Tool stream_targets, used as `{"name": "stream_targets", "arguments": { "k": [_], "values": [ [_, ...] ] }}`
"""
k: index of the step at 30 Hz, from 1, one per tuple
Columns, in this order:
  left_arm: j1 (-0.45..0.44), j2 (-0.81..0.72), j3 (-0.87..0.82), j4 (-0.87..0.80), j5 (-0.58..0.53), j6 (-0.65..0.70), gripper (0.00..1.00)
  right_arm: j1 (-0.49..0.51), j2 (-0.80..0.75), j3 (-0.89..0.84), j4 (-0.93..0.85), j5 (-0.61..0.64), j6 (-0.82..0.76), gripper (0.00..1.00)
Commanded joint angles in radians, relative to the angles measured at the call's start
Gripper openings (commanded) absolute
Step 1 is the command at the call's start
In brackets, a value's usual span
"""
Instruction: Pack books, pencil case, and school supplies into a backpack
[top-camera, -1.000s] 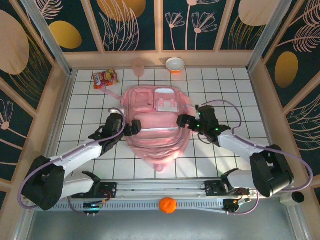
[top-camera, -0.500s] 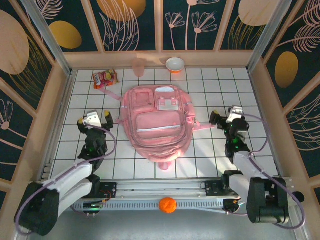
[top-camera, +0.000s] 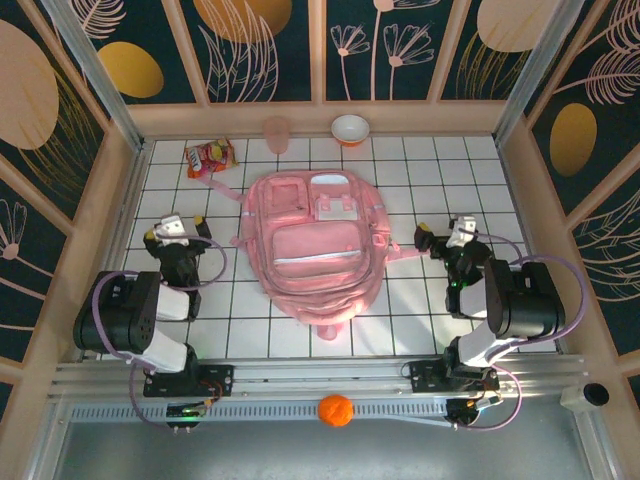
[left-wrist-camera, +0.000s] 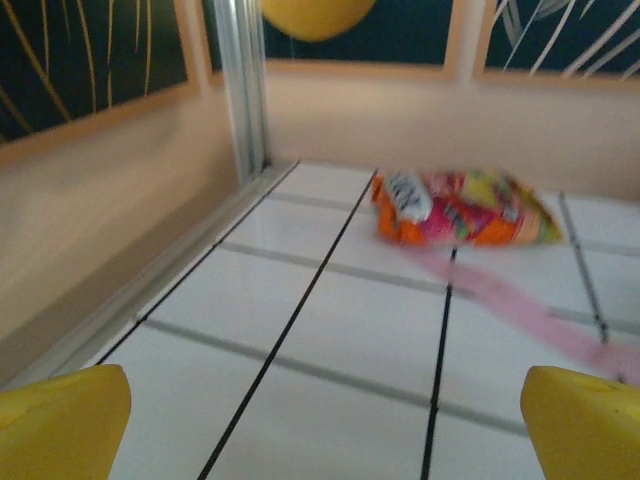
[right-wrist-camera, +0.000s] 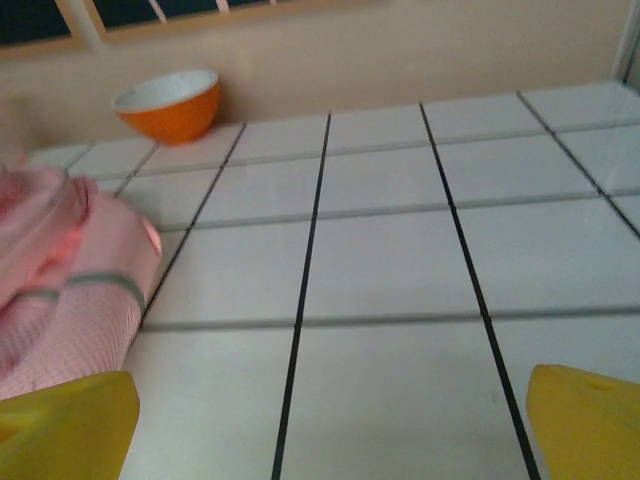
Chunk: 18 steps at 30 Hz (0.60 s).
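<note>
The pink backpack (top-camera: 315, 245) lies flat in the middle of the white tiled table, front pockets up. My left gripper (top-camera: 176, 229) is folded back to its left, apart from it and open, with bare tile between its yellow fingertips (left-wrist-camera: 60, 420). My right gripper (top-camera: 448, 233) stands open to the right of the bag. Its fingertips (right-wrist-camera: 590, 420) have nothing between them, and the backpack's edge (right-wrist-camera: 60, 270) lies just left of them. A pink strap (left-wrist-camera: 510, 300) runs across the tiles ahead of my left gripper (left-wrist-camera: 325, 435). The books, pencil case and school supplies are out of view.
A red-and-yellow snack packet (top-camera: 210, 157) (left-wrist-camera: 465, 208) lies at the back left. A pink cup (top-camera: 277, 133) and an orange bowl (top-camera: 350, 129) (right-wrist-camera: 168, 102) stand against the back wall. An orange ball (top-camera: 336, 410) rests in front of the arm rail. Wooden walls ring the table.
Both arms have pulled away from the backpack's sides and folded back near their bases. Both grippers stayed open. The backpack now lies untouched.
</note>
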<state>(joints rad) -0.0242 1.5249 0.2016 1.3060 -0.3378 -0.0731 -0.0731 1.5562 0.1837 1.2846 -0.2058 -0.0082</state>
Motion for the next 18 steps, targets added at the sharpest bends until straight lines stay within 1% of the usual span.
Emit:
{"name": "stream_targets", "arguments": {
  "k": [1,13,18],
  "values": [
    [0.006,-0.006,0.007,0.021,0.052,-0.047,0.99,-0.004,0.003,0.032,0.046,0.044,0.027,0.99],
    [0.006,-0.006,0.012,0.008,0.053,-0.047,0.99,0.000,0.007,0.033,0.047,0.052,0.025,0.99],
    [0.006,-0.007,0.018,-0.003,0.089,-0.031,0.99,0.000,0.006,0.033,0.047,0.052,0.027,0.99]
  ]
}}
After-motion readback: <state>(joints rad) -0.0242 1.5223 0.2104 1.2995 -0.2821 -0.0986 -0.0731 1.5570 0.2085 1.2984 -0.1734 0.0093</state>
